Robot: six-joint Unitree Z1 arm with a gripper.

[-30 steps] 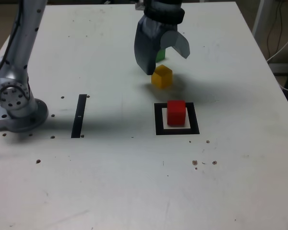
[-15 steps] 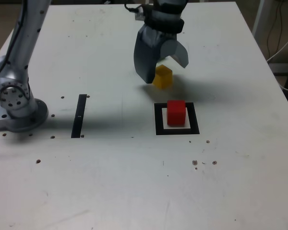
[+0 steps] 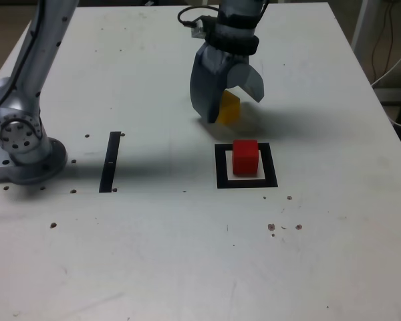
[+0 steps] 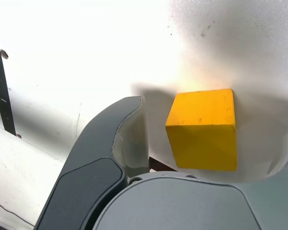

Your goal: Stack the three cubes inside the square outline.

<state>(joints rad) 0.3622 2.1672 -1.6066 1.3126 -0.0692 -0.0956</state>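
Step in hand: reaching for the second block; judged from how things lie, one cube is placed and none stacked on it yet.
Claw (image 3: 230,100): jaws stand wide apart, pointing down at the worktop (image 3: 140,234), nothing clamped between them.
Yellow cube (image 3: 228,109): resting on the worktop, on the far side of the square outline, roughly midway between the worktop's side edges. It sits inside the gap of the open jaws; in the wrist view the yellow cube (image 4: 203,128) lies just beside the inner face of the dark jaw, with a thin strip of bare worktop between them, so apart, not touching on that side. Contact with the other jaw cannot be told.
Key relation: the cube lies directly below and between the jaws, nearer the dark jaw on the exterior view's left. Being a cube, it has no long axis; its flat sides look roughly square to the jaw face in the wrist view.
Red cube (image 3: 245,156): upright inside the square outline (image 3: 220,168), on the white centre, nearer the front edge than the yellow one.
Green cube: hidden behind the claw; not visible.
Black strip (image 3: 110,160): flat, well apart, toward the exterior view's left, near the arm's base (image 3: 23,147).
Next move calls for: closing evenly; the off-centre cube may slide slightly as the nearer jaw meets it first.
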